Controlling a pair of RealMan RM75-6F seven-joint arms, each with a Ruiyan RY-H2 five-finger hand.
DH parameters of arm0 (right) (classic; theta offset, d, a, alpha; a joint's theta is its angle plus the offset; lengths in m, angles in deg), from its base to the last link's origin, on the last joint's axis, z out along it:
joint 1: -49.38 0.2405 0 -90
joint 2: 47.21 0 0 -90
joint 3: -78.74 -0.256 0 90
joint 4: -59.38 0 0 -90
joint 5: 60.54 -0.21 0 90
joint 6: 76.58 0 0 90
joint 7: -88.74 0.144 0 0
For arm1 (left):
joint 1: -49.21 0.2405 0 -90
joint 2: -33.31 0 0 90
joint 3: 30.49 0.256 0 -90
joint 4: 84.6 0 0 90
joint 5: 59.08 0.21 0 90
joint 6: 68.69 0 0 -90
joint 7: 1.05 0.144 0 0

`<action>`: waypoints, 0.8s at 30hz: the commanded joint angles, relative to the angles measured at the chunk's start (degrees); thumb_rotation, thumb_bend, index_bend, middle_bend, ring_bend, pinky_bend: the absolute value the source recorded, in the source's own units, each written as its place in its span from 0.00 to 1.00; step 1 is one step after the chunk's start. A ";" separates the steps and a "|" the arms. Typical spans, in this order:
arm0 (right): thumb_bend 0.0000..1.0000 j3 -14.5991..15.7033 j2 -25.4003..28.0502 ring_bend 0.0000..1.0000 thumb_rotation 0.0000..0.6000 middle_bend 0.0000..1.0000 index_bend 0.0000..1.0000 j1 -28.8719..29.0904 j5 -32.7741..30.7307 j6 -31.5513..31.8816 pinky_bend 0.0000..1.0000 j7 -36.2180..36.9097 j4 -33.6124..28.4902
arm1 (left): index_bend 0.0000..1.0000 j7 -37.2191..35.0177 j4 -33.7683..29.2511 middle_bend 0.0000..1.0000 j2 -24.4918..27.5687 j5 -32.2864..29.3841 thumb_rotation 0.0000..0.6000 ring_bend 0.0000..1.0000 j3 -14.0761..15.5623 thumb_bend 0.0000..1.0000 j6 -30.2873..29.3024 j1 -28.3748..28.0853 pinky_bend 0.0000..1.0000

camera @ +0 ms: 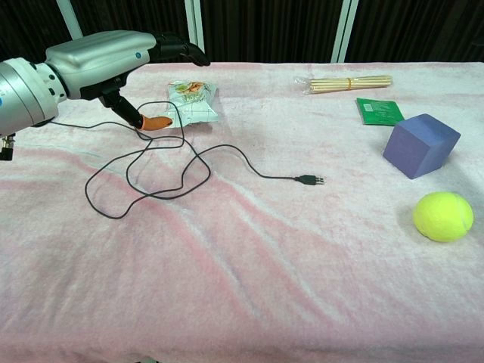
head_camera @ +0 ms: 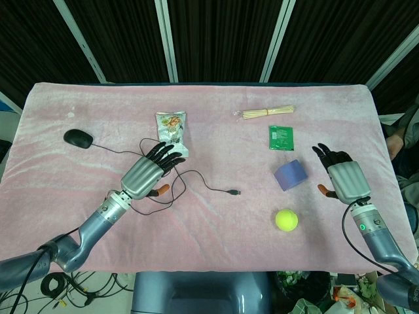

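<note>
Above the looped black cable, just short of the snack packet, we see our left hand hovering, fingers spread, holding nothing. Beside the purple block, our right hand hangs equally empty, fingers apart.

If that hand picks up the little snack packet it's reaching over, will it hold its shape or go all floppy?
Probably floppy: the snack packet looks like thin crinkled film lying flat on the cloth. It seems light for its size, so the left hand might slide it rather than lift it. The glossy film could be slippery. Its contents may crush under a firm grip.
</note>
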 commanded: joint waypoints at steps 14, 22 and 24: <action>0.16 0.46 1.89 0.22 1.00 0.06 0.00 -0.96 -0.43 2.35 0.21 -1.35 -3.54 | 0.15 6.92 -5.72 0.15 3.34 -0.24 1.00 0.00 1.45 0.31 -1.27 0.07 0.03; 0.16 0.50 3.21 0.22 1.00 0.06 0.00 -1.88 -0.83 3.73 0.21 -0.32 -4.75 | 0.14 9.08 -7.76 0.15 5.02 -1.63 1.00 0.00 1.33 0.31 -1.19 0.09 0.06; 0.16 0.72 3.15 0.22 1.00 0.06 0.00 -1.87 -0.55 3.86 0.21 -0.56 -4.89 | 0.14 8.70 -7.35 0.16 4.88 -1.24 1.00 0.00 1.42 0.31 -2.03 0.18 0.07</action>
